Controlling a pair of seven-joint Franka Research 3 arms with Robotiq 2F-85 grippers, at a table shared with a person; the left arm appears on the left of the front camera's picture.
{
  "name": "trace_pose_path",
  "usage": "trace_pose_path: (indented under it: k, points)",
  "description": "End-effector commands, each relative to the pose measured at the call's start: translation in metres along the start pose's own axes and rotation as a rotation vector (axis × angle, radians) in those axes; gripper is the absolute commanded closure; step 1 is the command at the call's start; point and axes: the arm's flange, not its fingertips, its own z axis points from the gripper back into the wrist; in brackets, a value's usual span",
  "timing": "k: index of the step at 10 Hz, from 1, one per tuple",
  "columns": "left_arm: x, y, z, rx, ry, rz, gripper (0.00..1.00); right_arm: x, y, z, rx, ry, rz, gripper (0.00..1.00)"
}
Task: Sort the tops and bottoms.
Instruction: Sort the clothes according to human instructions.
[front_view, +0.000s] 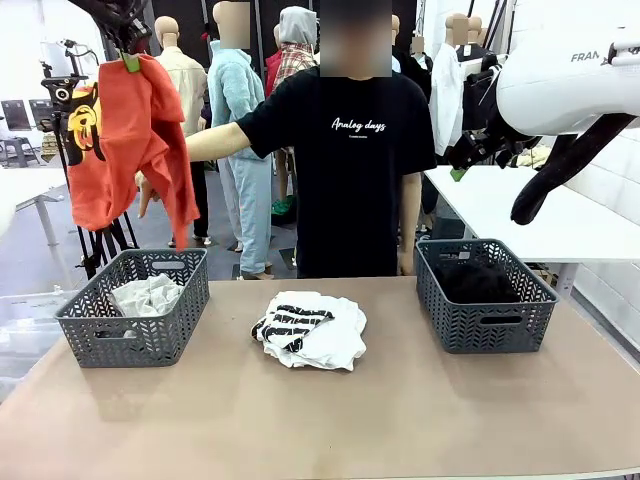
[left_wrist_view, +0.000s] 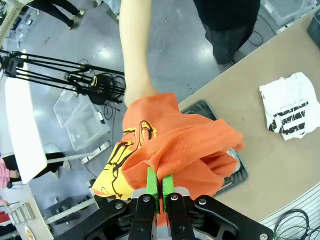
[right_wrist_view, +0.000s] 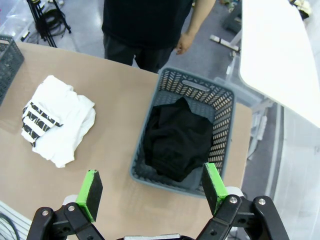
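Right end effector (right_wrist_view: 151, 175), arm (front_view: 555, 95) lettered "FRAN"

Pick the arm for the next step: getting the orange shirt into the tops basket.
Left. The left gripper is shut on the orange-red T-shirt, hanging over the left basket with white tops. The right gripper is open over the right basket of black bottoms.

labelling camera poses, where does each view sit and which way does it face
Front: fixed between the arms, facing across the table at the person; both arms show high up.
Left wrist: looking down the left gripper, shut on the orange-red T-shirt over the left basket.
Right wrist: looking down past the open right gripper at black garments in the right basket.
Shared: all show the striped white pile.
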Motion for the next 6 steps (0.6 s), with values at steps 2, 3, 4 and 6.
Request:
trace_pose_path:
  k: [2,3,4,6]
  points:
    - [0.003,-0.006,0.002,-0.023,-0.013,-0.010,1.00,0.000,0.001,-0.001,-0.020,0.007,0.005,0.00]
    - [0.003,-0.005,-0.002,-0.008,0.001,-0.009,1.00,0.000,0.001,-0.001,-0.020,0.007,0.005,0.00]
    - [-0.021,-0.002,-0.007,-0.006,0.081,0.054,1.00,0.000,0.001,-0.001,-0.020,0.007,0.005,0.00]
    - [-0.071,-0.004,-0.019,0.080,0.247,0.064,1.00,0.000,0.001,-0.001,-0.020,0.007,0.005,0.00]
